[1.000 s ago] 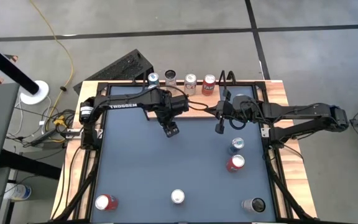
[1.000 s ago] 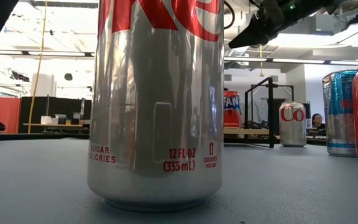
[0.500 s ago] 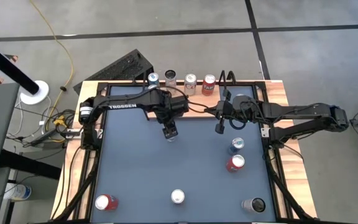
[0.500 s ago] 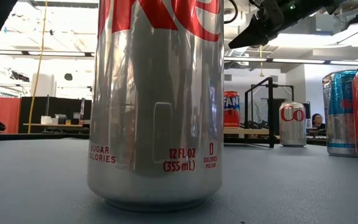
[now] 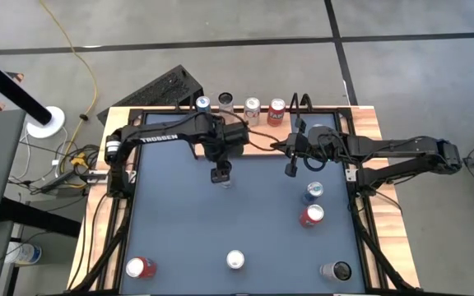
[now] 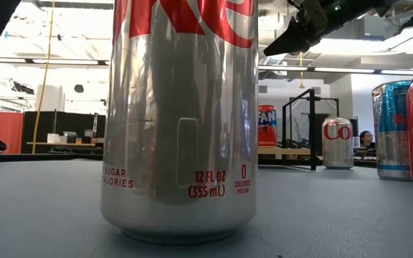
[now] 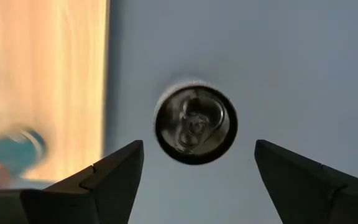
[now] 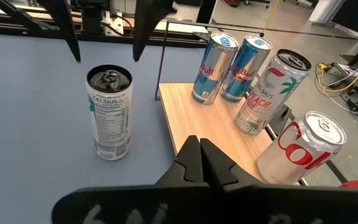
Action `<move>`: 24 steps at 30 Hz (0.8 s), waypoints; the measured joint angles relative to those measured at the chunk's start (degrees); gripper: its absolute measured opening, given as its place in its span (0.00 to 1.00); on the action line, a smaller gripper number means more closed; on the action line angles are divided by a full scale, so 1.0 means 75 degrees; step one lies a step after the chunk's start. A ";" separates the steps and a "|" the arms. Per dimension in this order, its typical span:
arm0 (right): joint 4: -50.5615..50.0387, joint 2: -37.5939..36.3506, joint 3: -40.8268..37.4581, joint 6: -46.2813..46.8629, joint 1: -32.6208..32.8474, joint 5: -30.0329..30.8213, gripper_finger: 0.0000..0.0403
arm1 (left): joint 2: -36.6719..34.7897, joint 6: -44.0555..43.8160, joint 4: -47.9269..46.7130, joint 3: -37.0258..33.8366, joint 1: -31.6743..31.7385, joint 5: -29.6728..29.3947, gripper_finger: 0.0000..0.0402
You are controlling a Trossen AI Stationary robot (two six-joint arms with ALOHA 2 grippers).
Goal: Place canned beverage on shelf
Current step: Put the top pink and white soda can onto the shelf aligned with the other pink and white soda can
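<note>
- left gripper (image 5: 220,175): jaws spread wide, holding nothing, pointing straight down over the target, one finger on each side of the lid with a gap on both
- Celsius can (image 8: 109,115): tall slim can, upright on the grey table (image 5: 179,230), just beside the shelf's near edge, not on it yet
- handling, my read: thin aluminium wall, stiff enough if full but dents under a hard squeeze; smooth printed skin, likely slippery; tall and narrow base, so a sideways nudge tips it
- whether it is full or empty: cannot tell; pull tab looks unopened from above
- where to take hold: across the round body, around mid-height or a bit above, below the top rim; pads flat on the wall, moderate squeeze
- shelf (image 8: 191,124): light wood board in a black rail, bare wood free at the end nearest the can; lift must clear the rail
- shelf cans (image 8: 253,93): five standing farther along; keep clear when setting down
- right gripper (image 8: 199,158): fingers pressed together, empty, hovering near the shelf's other end, waiting
</note>
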 joint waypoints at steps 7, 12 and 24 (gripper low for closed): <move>0.0016 0.0000 0.0000 0.0001 0.0000 0.0000 0.00 | -0.0002 0.3722 -0.0605 0.0595 -0.0062 -0.0017 0.74; -0.0073 0.0000 0.0000 -0.0002 0.0020 -0.0003 0.00 | -0.0002 0.5301 -0.0459 -0.0066 0.0002 0.0345 0.74; -0.0409 0.0000 0.0000 -0.0002 0.0015 -0.0003 0.00 | 0.0004 0.5615 0.0435 -0.0324 -0.0070 0.0103 0.74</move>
